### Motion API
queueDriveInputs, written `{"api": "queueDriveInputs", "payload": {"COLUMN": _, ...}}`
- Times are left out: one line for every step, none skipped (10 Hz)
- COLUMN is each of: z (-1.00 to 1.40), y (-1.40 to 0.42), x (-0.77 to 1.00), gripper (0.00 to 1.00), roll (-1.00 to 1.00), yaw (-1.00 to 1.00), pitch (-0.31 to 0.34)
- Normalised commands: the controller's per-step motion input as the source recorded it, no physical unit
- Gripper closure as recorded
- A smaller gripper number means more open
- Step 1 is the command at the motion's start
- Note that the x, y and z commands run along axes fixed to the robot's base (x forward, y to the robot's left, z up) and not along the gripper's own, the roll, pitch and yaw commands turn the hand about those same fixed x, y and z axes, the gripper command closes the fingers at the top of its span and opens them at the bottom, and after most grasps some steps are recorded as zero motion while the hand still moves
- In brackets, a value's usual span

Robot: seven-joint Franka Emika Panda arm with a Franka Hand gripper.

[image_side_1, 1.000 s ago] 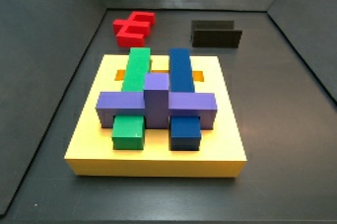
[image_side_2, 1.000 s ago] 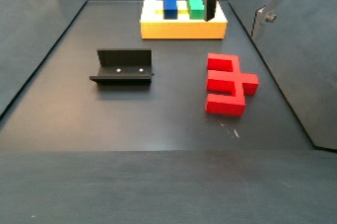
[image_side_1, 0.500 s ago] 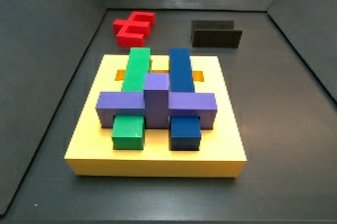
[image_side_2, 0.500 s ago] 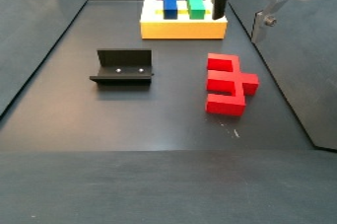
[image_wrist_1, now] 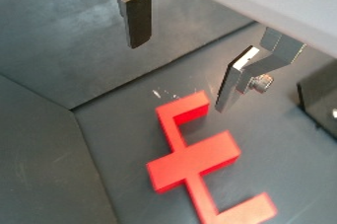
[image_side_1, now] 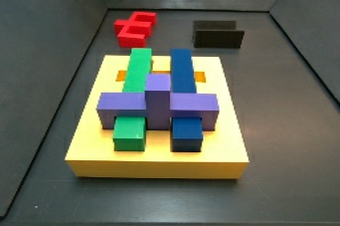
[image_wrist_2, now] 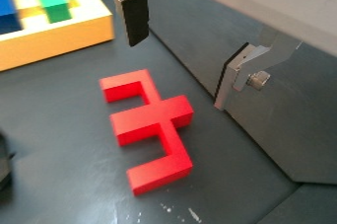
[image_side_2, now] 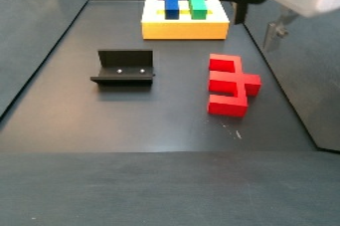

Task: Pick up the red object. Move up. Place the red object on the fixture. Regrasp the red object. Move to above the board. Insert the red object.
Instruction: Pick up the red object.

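Observation:
The red object (image_side_2: 230, 84) lies flat on the dark floor, a bar with side prongs; it shows in both wrist views (image_wrist_1: 198, 164) (image_wrist_2: 148, 134) and at the far end in a side view (image_side_1: 134, 27). My gripper (image_side_2: 261, 23) hangs open and empty above the floor, near the red object, close to the side wall. In both wrist views (image_wrist_1: 187, 48) (image_wrist_2: 183, 45) its fingers stand wide apart with nothing between them, and the red object lies below and to one side. The fixture (image_side_2: 123, 68) stands empty.
The yellow board (image_side_1: 159, 160) carries blue, green and purple pieces (image_side_1: 159, 96); it shows in the other side view (image_side_2: 186, 31) and a wrist view (image_wrist_2: 53, 40). The fixture also shows near the back wall (image_side_1: 220, 36). Grey walls enclose the floor.
My gripper has come lower and a little nearer to the red object. The red object, fixture and board have not moved.

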Motion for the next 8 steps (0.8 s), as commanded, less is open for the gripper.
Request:
{"api": "queueDriveInputs", "payload": {"z": -0.32, "y": -0.11, "x": -0.25, "gripper": 0.0, "roll": -0.14, "yaw": -0.68, "pitch": -0.114}}
{"api": "queueDriveInputs", "payload": {"z": -0.34, "y": -0.14, "x": -0.18, "gripper": 0.0, "roll": -0.09, "yaw": -0.76, "pitch": -0.076}}
{"api": "queueDriveInputs", "payload": {"z": -0.31, "y": -0.15, "x": -0.17, "gripper": 0.0, "roll": -0.06, "yaw": -0.77, "pitch": -0.044}}
{"api": "queueDriveInputs", "payload": {"z": -0.3, "y": -0.09, "x": -0.14, "gripper": 0.0, "roll": -0.05, "yaw": -0.77, "pitch": 0.0}}
{"api": "queueDriveInputs", "payload": {"z": -0.29, "y": -0.06, "x": -0.15, "gripper": 0.0, "roll": -0.04, "yaw": -0.76, "pitch": 0.0}}
{"api": "queueDriveInputs", "payload": {"z": -0.25, "y": -0.02, "x": -0.14, "gripper": 0.0, "roll": -0.02, "yaw": -0.69, "pitch": 0.0}}
{"api": "queueDriveInputs", "payload": {"z": -0.24, "y": -0.01, "x": -0.1, "gripper": 0.0, "roll": -0.02, "yaw": -0.58, "pitch": 0.0}}
{"api": "queueDriveInputs", "payload": {"z": -0.22, "y": -0.01, "x": -0.06, "gripper": 0.0, "roll": 0.0, "yaw": -0.49, "pitch": 0.003}}
